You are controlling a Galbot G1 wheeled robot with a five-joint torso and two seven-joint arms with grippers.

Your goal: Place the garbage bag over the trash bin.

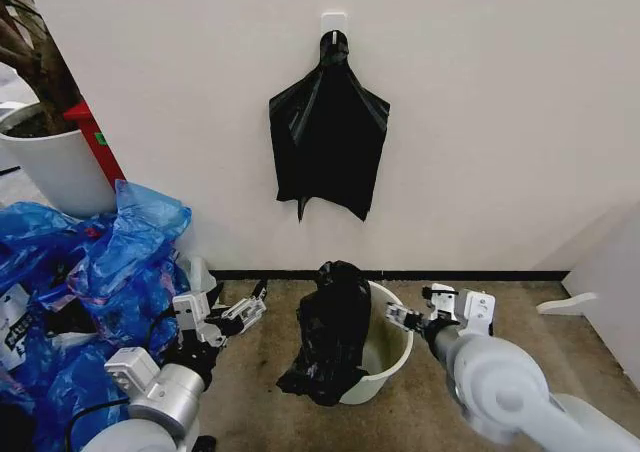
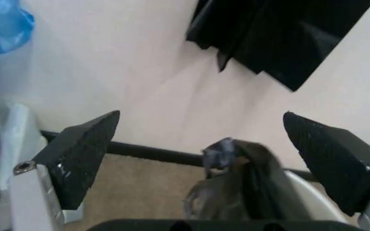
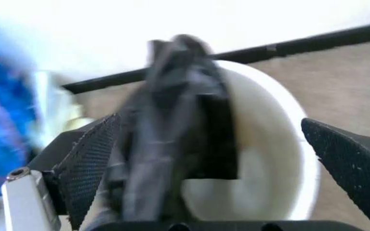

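On brown carpet, the garbage bag (image 1: 328, 327) drapes the trash bin's (image 1: 388, 357) rim.

A flat black bag (image 1: 328, 142) hung from a white wall hook (image 1: 334, 20). Crumpled blue plastic bags (image 1: 110, 262) lay heaped at the left, below a white plant pot (image 1: 55, 167).

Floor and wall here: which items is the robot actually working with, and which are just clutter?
In the job: garbage bag, draped over one side of the trash bin; left gripper and right gripper, both open beside it.

Just lying about: blue plastic bags, hanging black bag, plant pot.
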